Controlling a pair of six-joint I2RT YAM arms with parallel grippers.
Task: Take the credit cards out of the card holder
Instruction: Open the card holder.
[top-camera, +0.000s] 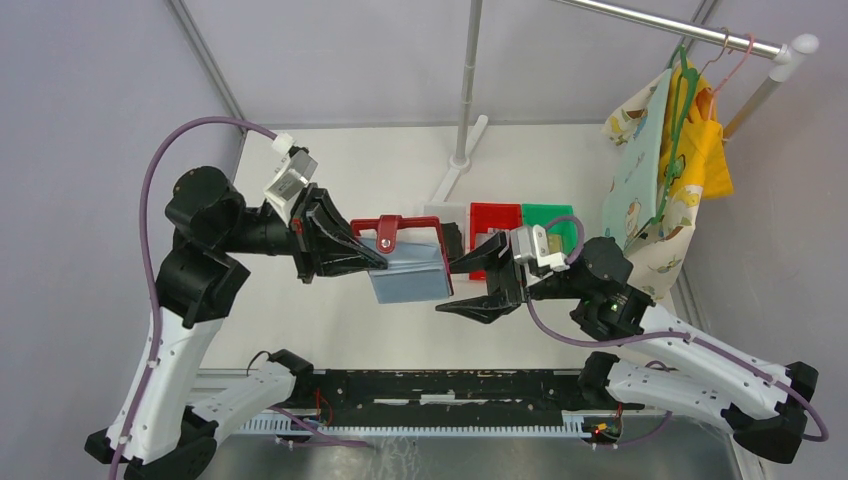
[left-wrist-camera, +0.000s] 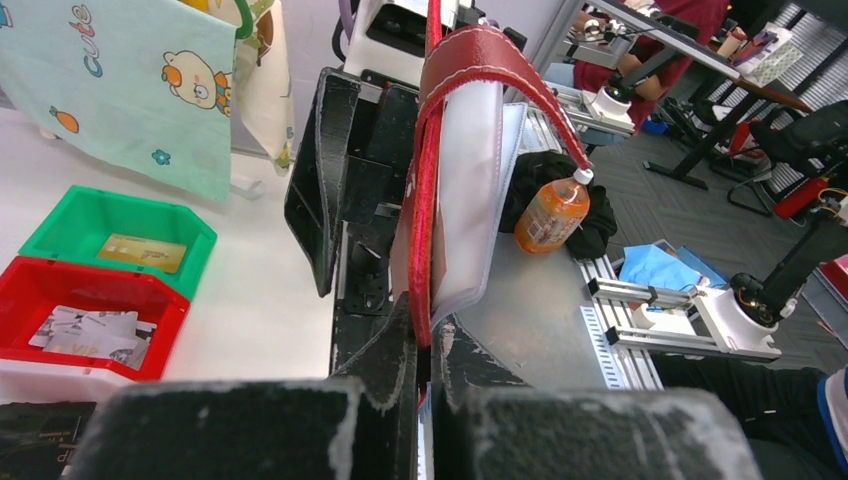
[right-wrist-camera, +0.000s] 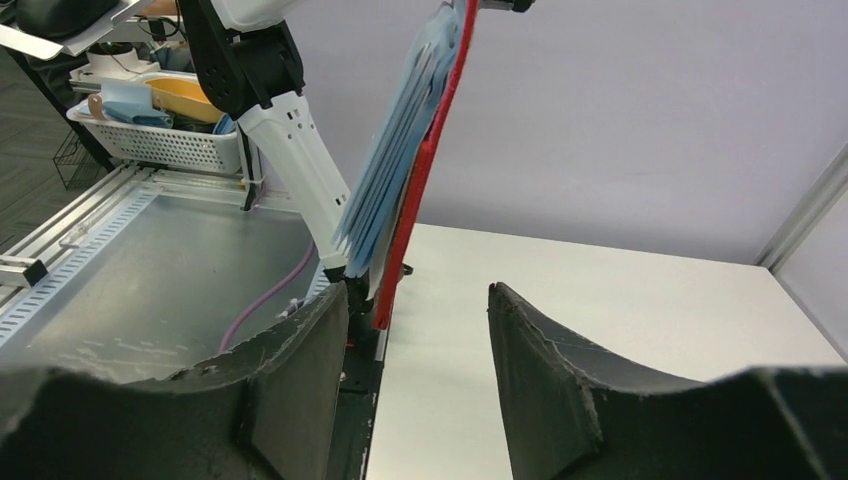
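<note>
Left gripper (top-camera: 378, 261) pinched closed, right gripper (top-camera: 450, 287) partly open, the two facing each other in mid-air

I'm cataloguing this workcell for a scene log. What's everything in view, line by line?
red folding wallet with grey-blue pockets: one, red and grey-blue, held open above the table between the arms
golden-tan flat card: one, golden, in the green plastic bin
silvery-grey flat cards: several, grey, in the red plastic bin
dark flat card: at least one, dark, in the white plastic bin
patterned cloths on hangers: several, pale green and yellow, on the rail far right
orange bottle: one, orange, off the table
left fingers: black, shut on the wallet
right fingers: black, open, right of the wallet
</note>
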